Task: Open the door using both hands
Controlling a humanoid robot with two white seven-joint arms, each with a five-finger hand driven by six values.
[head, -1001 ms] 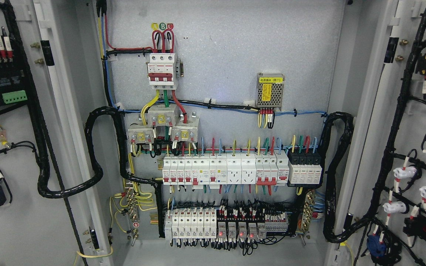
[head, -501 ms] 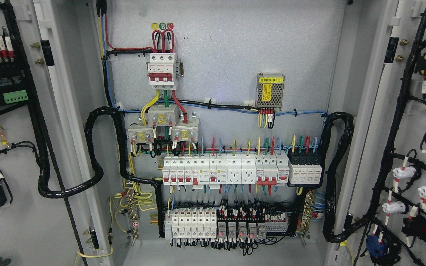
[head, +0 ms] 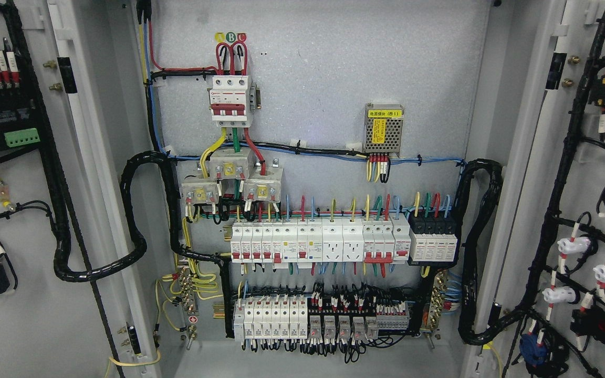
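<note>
Doors of the electrical cabinet stand swung wide: the left door [head: 24, 315] fills the frame from about 7 to 10 o'clock, the right door [head: 586, 173] from 2 to 5 o'clock, and both run off the picture's edges, so their outer rims and any handles are cut off. Neither robot hand shows anywhere, so finger state cannot be told, nor how the doors lie relative to the hands.

On the left door's inner face a black cable loom [head: 55, 210] and a green terminal block [head: 21, 137] are mounted; the right door carries white lamp holders [head: 575, 245] and black wiring, partly cropped.

Between the door edges the cabinet opening is unobstructed. Farther in, on the grey back panel [head: 334, 79], a dense lower row of small breakers and relays [head: 313, 320] sits at 6 o'clock, its labels too small to read. Above it runs a row of white circuit breakers [head: 318, 241]; higher, toward 11 o'clock, sits the red-handled main breaker [head: 231, 102], and toward 1 o'clock a power supply module [head: 384, 128].
</note>
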